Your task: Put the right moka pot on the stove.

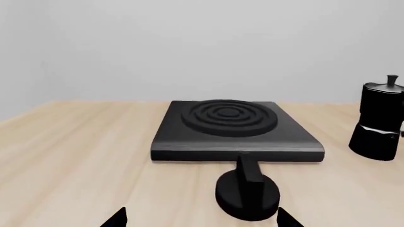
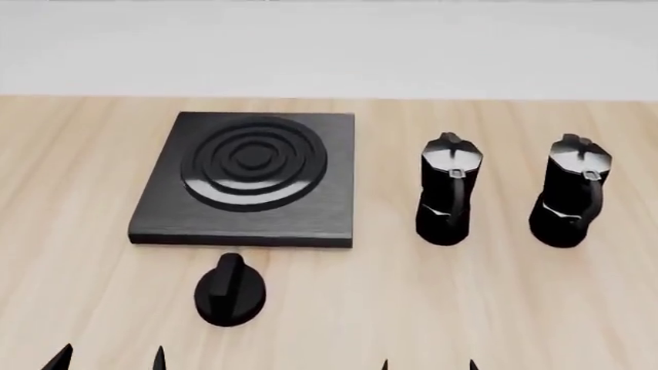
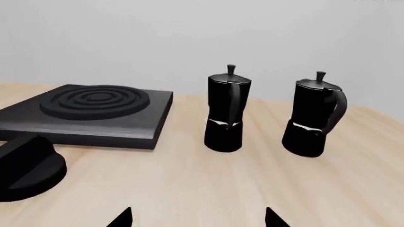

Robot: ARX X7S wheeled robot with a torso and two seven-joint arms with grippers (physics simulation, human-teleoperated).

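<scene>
The right moka pot (image 2: 571, 202) stands upright on the wooden table at the far right, black with a top knob and curved handle; it also shows in the right wrist view (image 3: 313, 116). A second identical pot (image 2: 448, 200) stands to its left (image 3: 227, 109). The stove (image 2: 250, 179) is a flat black slab with raised rings, left of both pots (image 1: 233, 130) (image 3: 88, 113). My left gripper (image 2: 108, 361) is open and empty at the near left edge (image 1: 200, 219). My right gripper (image 2: 428, 365) is open and empty, near side of the pots (image 3: 198, 218).
A separate round black knob (image 2: 229, 290) lies on the table just in front of the stove, close ahead of my left gripper (image 1: 247, 191) (image 3: 22, 165). A plain pale wall runs behind the table's far edge.
</scene>
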